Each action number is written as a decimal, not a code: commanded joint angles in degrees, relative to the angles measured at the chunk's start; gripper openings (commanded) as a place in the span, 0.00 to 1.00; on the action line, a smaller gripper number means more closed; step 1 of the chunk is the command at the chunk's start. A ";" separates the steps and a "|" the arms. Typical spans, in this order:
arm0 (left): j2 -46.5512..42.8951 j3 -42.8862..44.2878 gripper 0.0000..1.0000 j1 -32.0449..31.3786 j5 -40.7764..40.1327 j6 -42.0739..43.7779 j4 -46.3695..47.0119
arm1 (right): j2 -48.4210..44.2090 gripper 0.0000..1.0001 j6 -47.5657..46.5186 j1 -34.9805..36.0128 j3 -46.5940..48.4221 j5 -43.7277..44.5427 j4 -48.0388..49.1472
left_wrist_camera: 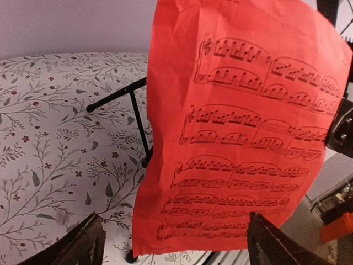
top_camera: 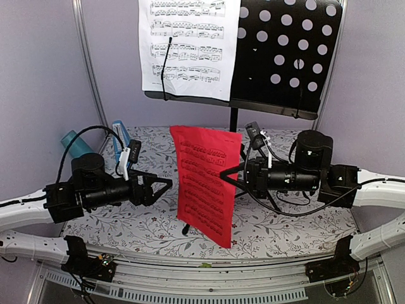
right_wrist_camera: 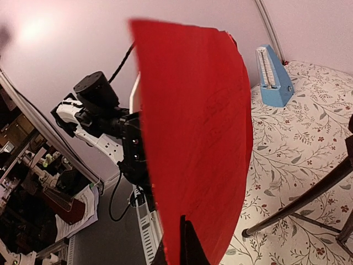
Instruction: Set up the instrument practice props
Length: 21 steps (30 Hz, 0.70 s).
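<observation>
A table [top_camera: 285,228] under a floral cloth filled the lower scene. At its back stood the black tripod music stand [top_camera: 285,57], its hole-perforated desk raised high and its legs [left_wrist_camera: 138,118] spread on the cloth. The white sheet of music [top_camera: 186,47] lay flat on the left half of the desk, its lower edge on the ledge and a thin black retaining arm across it. The right half of the desk was bare.

The red sheet of music [top_camera: 205,190] hung upright in the air above the middle of the table, in front of the stand's post and between the two arms. Its printed side faced the left wrist camera [left_wrist_camera: 242,132] and its plain back faced the right one [right_wrist_camera: 193,138]. The right gripper [top_camera: 226,172] was clamped on the sheet's right edge, its jaws together on the paper. The left gripper [top_camera: 166,189] sat just beside the sheet's left edge with its jaws wide apart and closed on nothing. Whether a fingertip touched the paper could not be told.

At the back left, the teal cylinder cup [top_camera: 74,144] lay tilted near the wall. The small blue pyramid metronome [top_camera: 121,136] stood upright on the cloth just to its right, well clear of the red sheet.
</observation>
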 commanded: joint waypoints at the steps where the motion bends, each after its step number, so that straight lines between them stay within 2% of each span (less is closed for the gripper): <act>1: 1.02 -0.74 0.92 2.51 13.76 5.31 3.14 | -2.58 0.00 -8.30 -0.60 3.69 -10.44 -6.47; 8: 3.93 2.63 0.95 3.48 23.45 8.09 6.26 | -4.64 0.00 -12.91 -0.95 9.16 -14.48 -13.56; 14: 3.97 4.65 0.91 3.51 26.59 7.60 9.58 | -5.48 0.00 -13.56 -1.39 11.95 -16.08 -15.68; 18: 3.36 7.00 0.80 3.47 28.81 6.53 12.23 | -6.26 0.00 -13.49 -2.15 13.83 -14.14 -17.58; 21: 4.02 8.96 0.59 3.42 30.36 5.62 13.64 | -6.96 0.00 -13.14 -2.72 15.00 -12.88 -18.07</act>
